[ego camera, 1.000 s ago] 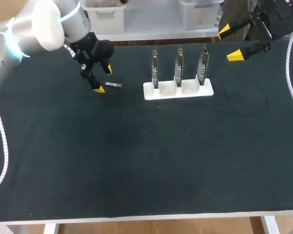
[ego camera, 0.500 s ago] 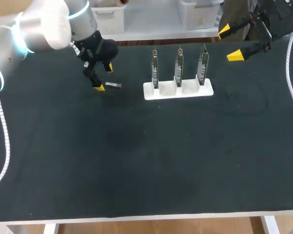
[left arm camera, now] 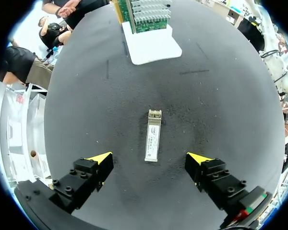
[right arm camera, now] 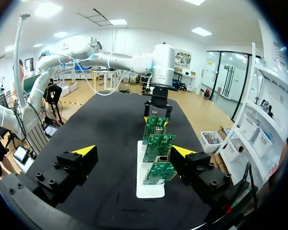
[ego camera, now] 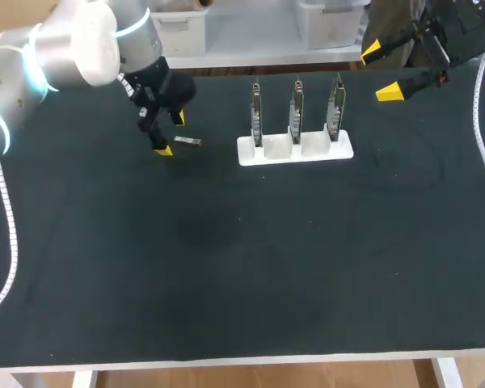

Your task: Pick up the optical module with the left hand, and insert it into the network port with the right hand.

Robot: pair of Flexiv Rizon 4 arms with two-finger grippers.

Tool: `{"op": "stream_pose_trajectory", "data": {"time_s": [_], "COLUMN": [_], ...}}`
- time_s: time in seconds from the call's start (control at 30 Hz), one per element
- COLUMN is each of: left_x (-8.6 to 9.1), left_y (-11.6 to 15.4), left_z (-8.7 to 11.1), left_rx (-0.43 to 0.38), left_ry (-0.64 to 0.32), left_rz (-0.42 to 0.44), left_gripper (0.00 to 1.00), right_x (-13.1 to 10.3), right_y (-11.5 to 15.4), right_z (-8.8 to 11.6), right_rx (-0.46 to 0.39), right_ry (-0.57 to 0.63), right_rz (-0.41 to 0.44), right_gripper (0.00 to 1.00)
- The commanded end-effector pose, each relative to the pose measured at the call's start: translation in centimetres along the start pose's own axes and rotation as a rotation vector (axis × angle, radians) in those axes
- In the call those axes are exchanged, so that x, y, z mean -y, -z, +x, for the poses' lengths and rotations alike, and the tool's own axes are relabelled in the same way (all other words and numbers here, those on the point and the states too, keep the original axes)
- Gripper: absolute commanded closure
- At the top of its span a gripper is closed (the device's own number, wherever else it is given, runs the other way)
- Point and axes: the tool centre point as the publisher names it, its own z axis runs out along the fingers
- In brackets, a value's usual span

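Filling most of the head view, the black counter (ego camera: 226,267) is seen with the left arm (ego camera: 73,40) coming in from the upper left and the right arm (ego camera: 461,24) at the upper right corner. A white stand (ego camera: 295,149) carrying three upright network cards (ego camera: 297,109) is set at upper centre. The optical module (ego camera: 188,141), a small silver bar, is laid flat on the counter at upper left, well apart from the stand and just beside the left gripper (ego camera: 170,133). In the left wrist view the module is shown slightly ahead of the left gripper (left arm camera: 149,158), centred on its gap, with the long axis running away from the wrist. The fingers (left arm camera: 81,179) are spread wide and nothing is touched by them. The right gripper (ego camera: 380,71) is likewise spread and empty at the upper right.

The step in hand is judged to be the pick-up. For a sound grasp, the left gripper should be advanced a little, and its height set as needed, so that the module's long sides are met squarely by both tips, with one end left protruding for the right gripper to take.

How far the left gripper's yellow tips stand above the counter cannot be judged; the right gripper's are well above it. The ports on the cards are too small to be made out in the head view, and which one is intended cannot be told. The module is not made out in the right wrist view.
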Motion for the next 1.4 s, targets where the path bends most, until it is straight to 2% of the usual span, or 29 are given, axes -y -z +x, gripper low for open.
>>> {"op": "stream_pose_trajectory", "data": {"time_s": [0.03, 1.17, 1.2, 1.27, 1.3, 1.33, 1.37, 1.4], "left_x": [-0.93, -1.12, -1.12, -1.11, -1.1, -1.08, -1.07, -1.05], "left_y": [-0.21, -0.78, -0.78, -0.8, -0.81, -0.82, -0.82, -0.85], "left_z": [0.22, -0.2, -0.2, -0.18, -0.17, -0.15, -0.13, -0.1], "left_rx": [-0.006, 0.004, 0.004, 0.006, 0.007, 0.006, 0.007, 0.008], "left_ry": [-0.001, -0.033, -0.034, -0.036, -0.036, -0.035, -0.033, -0.032], "left_rz": [0.047, 0.073, 0.074, 0.076, 0.076, 0.076, 0.076, 0.077], "left_gripper": [0.0, 0.0, 0.11, 0.54, 0.66, 0.71, 0.62, 0.58], "right_x": [0.08, 0.08, 0.08, 0.08, 0.08, 0.08, 0.08, 0.08], "right_y": [-0.01, -0.01, -0.01, -0.01, -0.01, -0.01, -0.01, -0.01], "right_z": [0.0, 0.0, 0.0, 0.0, 0.0, 0.0, 0.0, 0.0], "right_rx": [0.0, 0.0, 0.0, 0.0, 0.0, 0.0, 0.0, 0.0], "right_ry": [0.0, 0.0, 0.0, 0.0, 0.0, 0.0, 0.0, 0.0], "right_rz": [-0.001, -0.001, -0.001, -0.001, -0.001, -0.001, -0.001, -0.001], "right_gripper": [0.0, 0.0, 0.0, 0.0, 0.0, 0.0, 0.0, 0.0]}}
